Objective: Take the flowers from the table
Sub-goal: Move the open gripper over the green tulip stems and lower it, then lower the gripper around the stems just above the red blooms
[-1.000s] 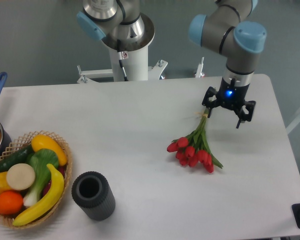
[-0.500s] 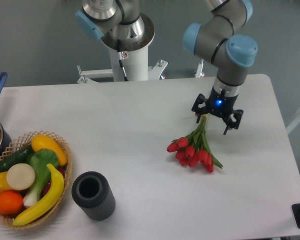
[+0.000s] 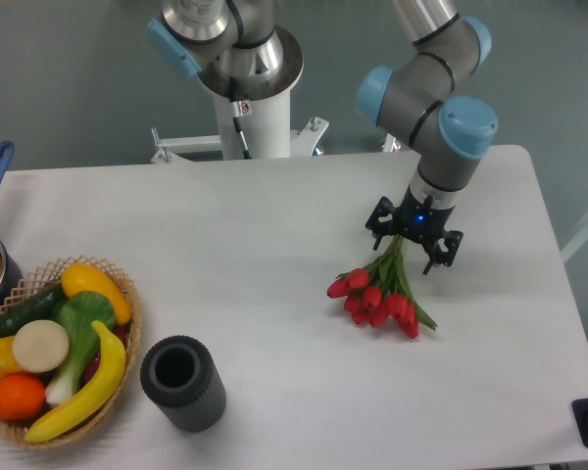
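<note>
I can read no text, label, brand, number or sign anywhere on my feed. There is a small red-and-white sticker [image 3: 243,107] on the white cylindrical pedestal [image 3: 255,117] behind the table, but it is too small for me to make out anything printed on it.
</note>
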Available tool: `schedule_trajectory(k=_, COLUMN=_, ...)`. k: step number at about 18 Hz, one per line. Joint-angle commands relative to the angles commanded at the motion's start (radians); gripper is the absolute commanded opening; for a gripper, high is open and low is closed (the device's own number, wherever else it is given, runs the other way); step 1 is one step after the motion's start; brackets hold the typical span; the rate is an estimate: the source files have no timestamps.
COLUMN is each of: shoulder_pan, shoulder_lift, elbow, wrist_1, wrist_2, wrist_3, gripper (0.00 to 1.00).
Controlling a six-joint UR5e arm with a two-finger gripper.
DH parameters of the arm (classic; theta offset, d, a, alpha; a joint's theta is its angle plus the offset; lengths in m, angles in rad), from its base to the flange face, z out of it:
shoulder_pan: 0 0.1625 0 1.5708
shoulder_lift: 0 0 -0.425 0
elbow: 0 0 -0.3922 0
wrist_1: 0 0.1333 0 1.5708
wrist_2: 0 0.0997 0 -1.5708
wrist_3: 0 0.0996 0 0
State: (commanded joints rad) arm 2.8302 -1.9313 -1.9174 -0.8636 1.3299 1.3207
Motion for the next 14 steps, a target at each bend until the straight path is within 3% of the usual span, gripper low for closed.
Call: schedule_trajectory(k=14, shoulder_pan=-0.012, shoulder_lift=-0.023, elbow=-0.018, wrist_1=0.000, wrist_2=0.005, wrist_3=0.006, gripper=1.00)
